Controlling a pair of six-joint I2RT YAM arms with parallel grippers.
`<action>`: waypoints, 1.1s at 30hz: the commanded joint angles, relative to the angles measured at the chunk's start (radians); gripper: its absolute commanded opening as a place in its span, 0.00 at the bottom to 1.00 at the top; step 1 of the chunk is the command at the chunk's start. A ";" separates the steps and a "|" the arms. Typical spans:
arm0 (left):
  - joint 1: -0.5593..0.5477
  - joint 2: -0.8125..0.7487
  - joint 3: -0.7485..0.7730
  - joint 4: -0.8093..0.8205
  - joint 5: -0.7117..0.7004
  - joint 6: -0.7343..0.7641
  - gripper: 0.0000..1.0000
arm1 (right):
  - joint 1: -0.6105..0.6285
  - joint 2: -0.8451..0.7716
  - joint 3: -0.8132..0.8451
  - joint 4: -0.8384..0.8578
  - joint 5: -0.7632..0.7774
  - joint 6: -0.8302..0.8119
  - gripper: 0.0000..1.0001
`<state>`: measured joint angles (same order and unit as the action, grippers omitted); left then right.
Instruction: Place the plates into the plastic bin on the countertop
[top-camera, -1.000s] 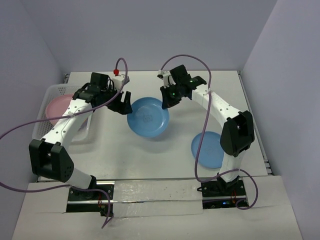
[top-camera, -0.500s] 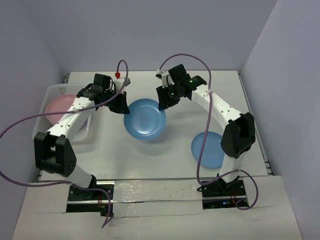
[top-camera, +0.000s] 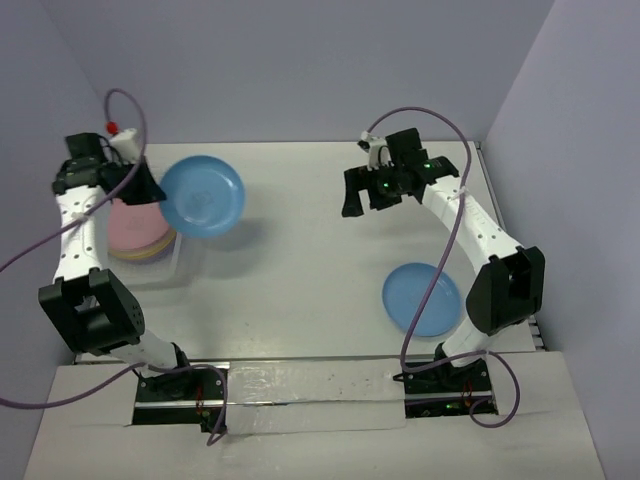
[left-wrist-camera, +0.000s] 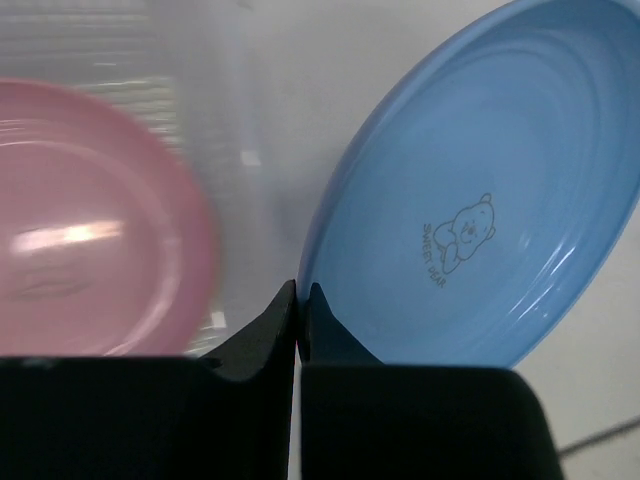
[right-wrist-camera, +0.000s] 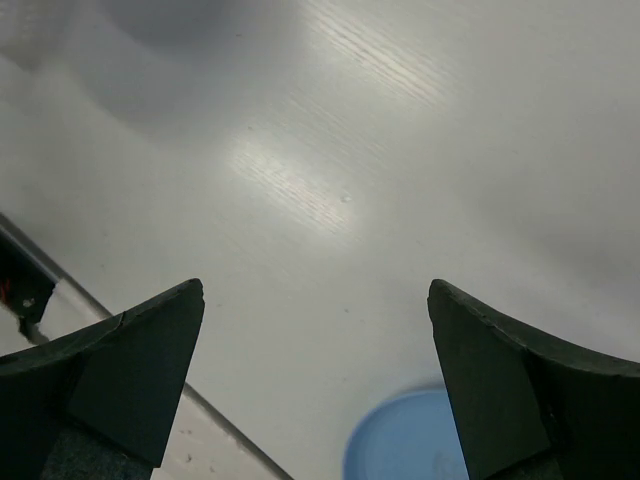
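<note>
Left tool (left-wrist-camera: 300, 292) pinches blue plate (left-wrist-camera: 480, 190) by its rim, beside plastic bin (top-camera: 186, 263)

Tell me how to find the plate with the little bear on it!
Look at the far left of the countertop, where the plastic bin holds a pink plate. Beside it the left claw pinches a blue plate by its rim, tilted in the air. The other blue plate lies flat at the right.

Blue plate (top-camera: 205, 195) — left pincer (top-camera: 158, 189) (aloft)
</note>
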<state>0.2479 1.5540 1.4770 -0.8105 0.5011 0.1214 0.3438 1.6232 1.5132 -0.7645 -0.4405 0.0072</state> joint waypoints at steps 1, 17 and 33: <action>0.195 0.015 0.157 -0.083 -0.037 0.106 0.00 | -0.110 -0.078 -0.085 0.003 -0.017 -0.072 1.00; 0.353 0.280 0.369 -0.088 -0.231 0.116 0.04 | -0.344 -0.072 -0.115 -0.118 0.011 -0.253 1.00; 0.319 0.120 0.394 -0.115 0.008 0.170 0.87 | -0.512 0.036 -0.238 -0.187 0.078 -0.559 0.90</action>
<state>0.5932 1.8005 1.8072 -0.9216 0.3651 0.2535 -0.1285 1.6111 1.3250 -0.9125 -0.3993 -0.4235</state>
